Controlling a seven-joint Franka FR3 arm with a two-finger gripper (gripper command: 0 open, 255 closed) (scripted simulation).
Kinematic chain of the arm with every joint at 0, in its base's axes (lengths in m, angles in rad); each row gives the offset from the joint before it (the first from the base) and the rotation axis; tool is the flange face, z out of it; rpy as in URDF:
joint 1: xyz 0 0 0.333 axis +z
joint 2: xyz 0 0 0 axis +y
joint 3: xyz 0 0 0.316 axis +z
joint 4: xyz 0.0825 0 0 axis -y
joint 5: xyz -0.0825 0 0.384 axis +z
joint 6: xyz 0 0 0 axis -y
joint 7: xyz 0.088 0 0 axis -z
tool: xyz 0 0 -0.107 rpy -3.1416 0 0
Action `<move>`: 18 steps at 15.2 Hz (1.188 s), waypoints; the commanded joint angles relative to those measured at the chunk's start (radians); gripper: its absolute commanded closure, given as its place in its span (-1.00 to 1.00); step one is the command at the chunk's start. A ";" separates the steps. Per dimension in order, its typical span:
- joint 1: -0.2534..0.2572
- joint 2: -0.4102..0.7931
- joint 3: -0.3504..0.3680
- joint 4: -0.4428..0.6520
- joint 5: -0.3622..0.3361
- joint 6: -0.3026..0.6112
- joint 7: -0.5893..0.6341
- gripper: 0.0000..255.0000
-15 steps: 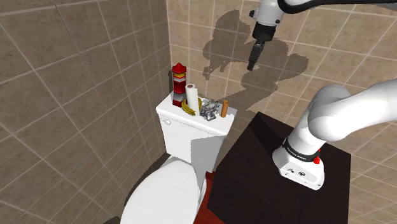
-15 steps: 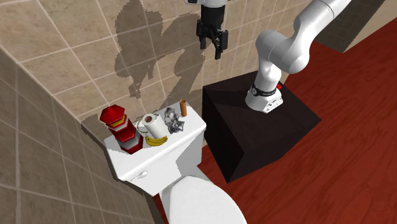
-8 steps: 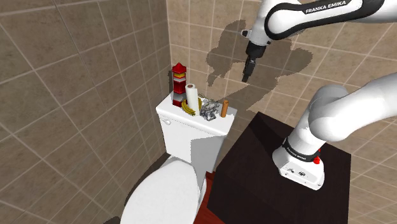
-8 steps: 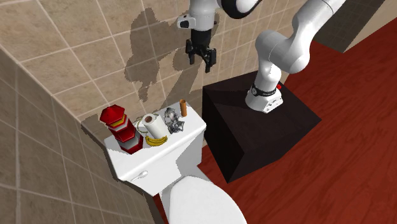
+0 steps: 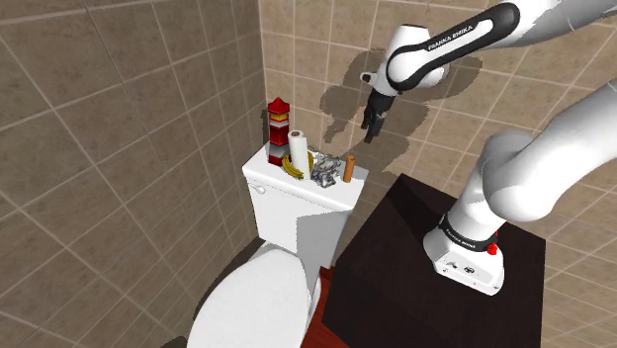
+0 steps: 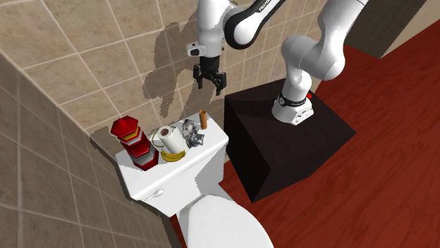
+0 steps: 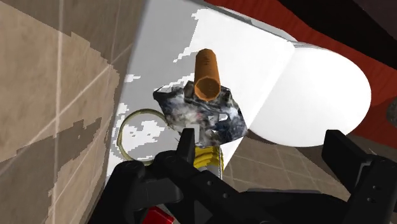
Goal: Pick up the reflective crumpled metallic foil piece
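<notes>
The crumpled shiny foil piece (image 5: 323,170) lies on the white toilet tank lid (image 5: 287,186), between a white paper roll (image 5: 297,146) and an upright brown cylinder (image 5: 348,166). My black gripper (image 5: 371,129) hangs in the air above and to the shoulder view's right of the foil, open and holding nothing. In the second exterior view the gripper (image 6: 211,82) hovers above the brown cylinder (image 6: 204,118) and the foil (image 6: 192,132). The wrist view looks down on the foil (image 7: 203,114), with the cylinder (image 7: 207,74) just beyond it and one finger (image 7: 186,143) near it.
A red and white tower-shaped object (image 5: 279,127) and a banana (image 5: 293,170) also sit on the lid. The tiled wall (image 5: 326,59) rises close behind the tank. The toilet bowl (image 5: 252,302) lies in front, and the black stand (image 5: 415,257) is beside the tank.
The gripper has come down and moved toward the toilet tank, to the left in both exterior views. Its fingers stay apart. The things on the lid have not moved.
</notes>
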 commanded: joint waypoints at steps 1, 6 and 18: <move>0.062 0.087 -0.069 0.006 0.058 0.088 -0.120 -1.00; 0.300 0.370 -0.268 0.093 0.451 0.217 -0.573 -1.00; 0.118 0.901 -0.022 0.398 1.168 0.128 -1.320 -1.00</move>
